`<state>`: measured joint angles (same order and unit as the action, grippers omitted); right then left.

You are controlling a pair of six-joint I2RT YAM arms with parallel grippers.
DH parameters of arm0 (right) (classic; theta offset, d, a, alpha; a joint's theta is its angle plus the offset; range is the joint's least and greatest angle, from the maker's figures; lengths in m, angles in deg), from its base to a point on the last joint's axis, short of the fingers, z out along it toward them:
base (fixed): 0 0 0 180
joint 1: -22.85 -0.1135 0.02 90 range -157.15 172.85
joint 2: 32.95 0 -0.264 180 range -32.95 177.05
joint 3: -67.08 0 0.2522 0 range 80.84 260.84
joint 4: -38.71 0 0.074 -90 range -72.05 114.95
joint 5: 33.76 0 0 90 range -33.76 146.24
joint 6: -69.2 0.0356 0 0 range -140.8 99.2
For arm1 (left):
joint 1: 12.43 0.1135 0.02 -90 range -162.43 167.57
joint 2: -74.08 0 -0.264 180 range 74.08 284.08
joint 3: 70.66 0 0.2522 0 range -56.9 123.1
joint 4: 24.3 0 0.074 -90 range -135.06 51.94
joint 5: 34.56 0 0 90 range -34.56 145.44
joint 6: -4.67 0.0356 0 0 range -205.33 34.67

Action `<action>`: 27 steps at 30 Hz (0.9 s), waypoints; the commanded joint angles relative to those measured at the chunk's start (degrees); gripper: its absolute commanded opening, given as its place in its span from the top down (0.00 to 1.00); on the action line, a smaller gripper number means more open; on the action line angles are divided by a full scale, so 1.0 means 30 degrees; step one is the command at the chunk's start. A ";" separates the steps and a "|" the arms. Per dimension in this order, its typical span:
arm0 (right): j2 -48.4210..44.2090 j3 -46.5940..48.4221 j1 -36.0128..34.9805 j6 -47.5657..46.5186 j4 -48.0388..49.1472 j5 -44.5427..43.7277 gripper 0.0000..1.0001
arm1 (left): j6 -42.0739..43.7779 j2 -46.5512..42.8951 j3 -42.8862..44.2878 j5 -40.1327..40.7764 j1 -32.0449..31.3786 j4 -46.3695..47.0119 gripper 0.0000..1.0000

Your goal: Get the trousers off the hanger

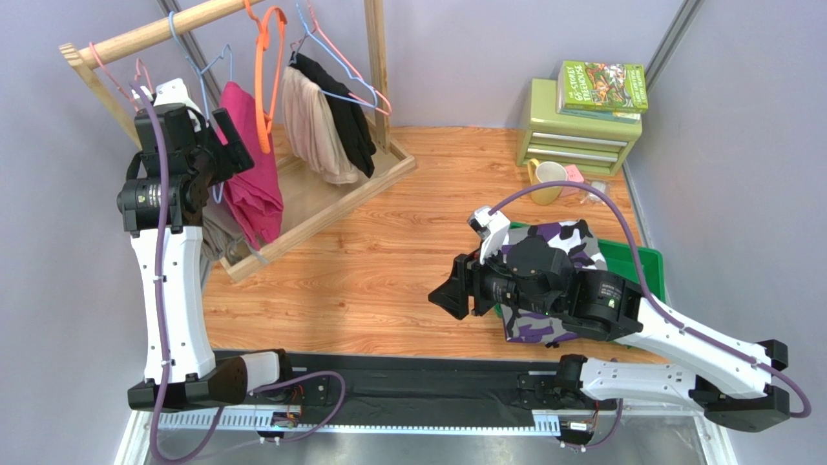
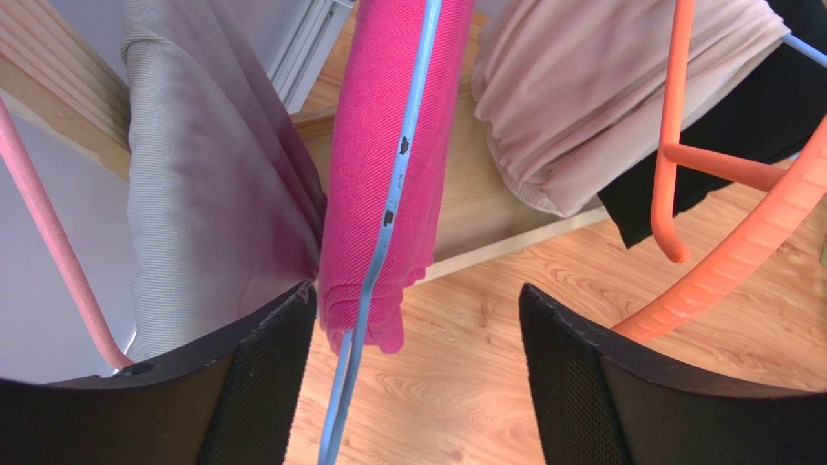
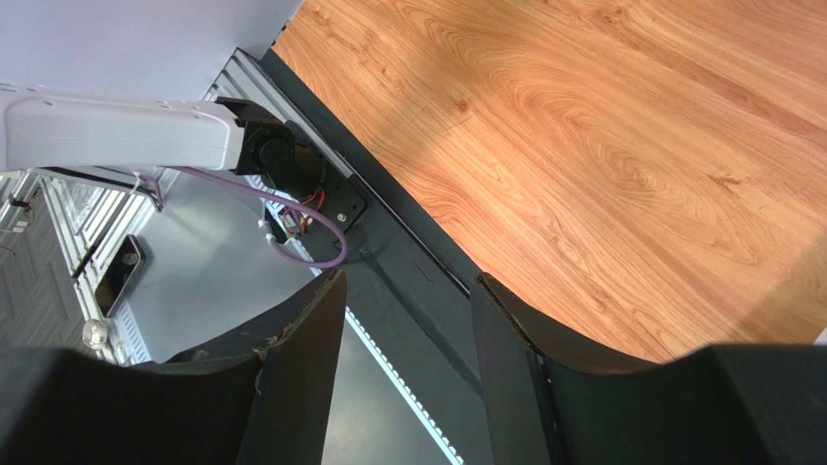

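The magenta pink trousers (image 1: 250, 160) hang folded over a blue hanger (image 1: 215, 64) on the wooden rack. In the left wrist view the pink trousers (image 2: 388, 165) and the blue hanger's bar (image 2: 374, 262) hang just in front of my open left gripper (image 2: 415, 300), near its left finger. My left gripper (image 1: 225, 145) is raised at the rack, against the pink cloth. The camouflage-patterned trousers (image 1: 555, 254) lie on a green tray (image 1: 645, 263), partly hidden under my right arm. My right gripper (image 1: 448, 294) is open and empty above the table, left of the tray.
A beige garment (image 1: 313, 126) and a black garment (image 1: 346, 108) hang on a pink hanger; an empty orange hanger (image 1: 265, 58) hangs between the pink trousers and the beige garment. A grey cloth (image 2: 204, 184) hangs left of the pink trousers. Green drawers (image 1: 577, 131) with a book and a yellow cup (image 1: 549, 180) stand back right.
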<state>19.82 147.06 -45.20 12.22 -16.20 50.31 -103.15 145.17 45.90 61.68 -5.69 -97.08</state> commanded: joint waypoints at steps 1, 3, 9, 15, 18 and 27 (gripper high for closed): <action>-0.0453 -0.0187 -0.0080 -0.0107 0.1117 0.0103 0.45 | -0.0415 -0.0580 -0.0252 -0.1638 0.0505 0.0600 0.22; -0.0365 -0.0158 -0.0080 -0.0048 0.1118 0.0161 0.45 | -0.0533 -0.0727 -0.0400 -0.1962 0.0565 0.0865 0.26; -0.0042 0.0047 -0.0080 0.0157 0.1205 0.0454 0.45 | -0.1059 0.0324 0.0067 -0.4648 0.1559 0.1188 0.39; -0.0101 0.0018 -0.0109 0.0362 0.1235 0.0455 0.45 | -0.3428 0.1060 -0.1071 -1.0182 0.4020 0.2708 0.59; -0.0130 -0.0041 -0.0080 0.0421 0.1205 0.0425 0.45 | -0.4076 0.0738 -0.1865 -1.1305 0.4431 0.3940 0.62; 0.0221 -0.0099 -0.0138 0.0479 0.1440 0.0659 0.45 | -0.4137 -0.0083 -0.1954 -1.1222 0.4520 0.4733 0.63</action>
<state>20.07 146.47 -45.27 12.94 -14.62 51.40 -114.54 147.53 39.39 29.92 7.27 -86.51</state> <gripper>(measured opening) 0.551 0.361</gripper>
